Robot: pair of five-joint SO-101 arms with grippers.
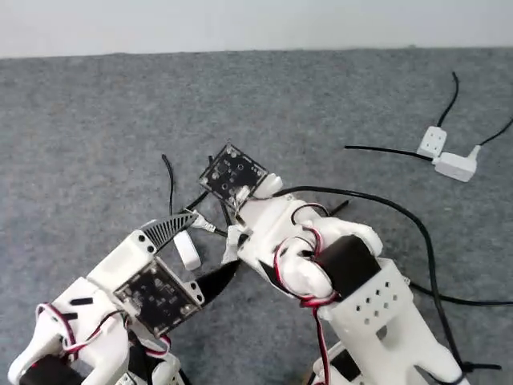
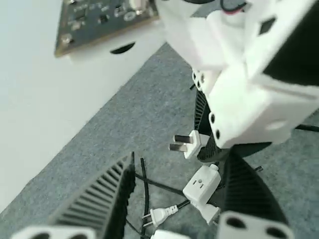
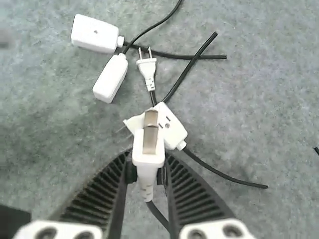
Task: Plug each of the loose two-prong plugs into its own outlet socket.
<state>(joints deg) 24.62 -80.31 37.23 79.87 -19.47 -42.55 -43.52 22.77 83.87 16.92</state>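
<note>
Holding a white two-prong plug [image 3: 147, 151] tight, your right gripper [image 3: 147, 163] hangs near the table's [image 1: 96, 120] middle, close by a white socket [image 3: 170, 128]. Your left gripper [image 2: 182, 164] gapes wide beside it, empty. A second plug [image 3: 148, 69] lies loose nearby.

A white plug [image 3: 148, 144] with two flat metal prongs was pinched in the right gripper [image 3: 147, 167]. A white socket [image 3: 170, 128] on a black cord lay near its prongs. Farther off, a small plug [image 3: 147, 67] lay flat on the grey carpet, beside a long white box [image 3: 110, 78] and a wide white box [image 3: 94, 34].
</note>
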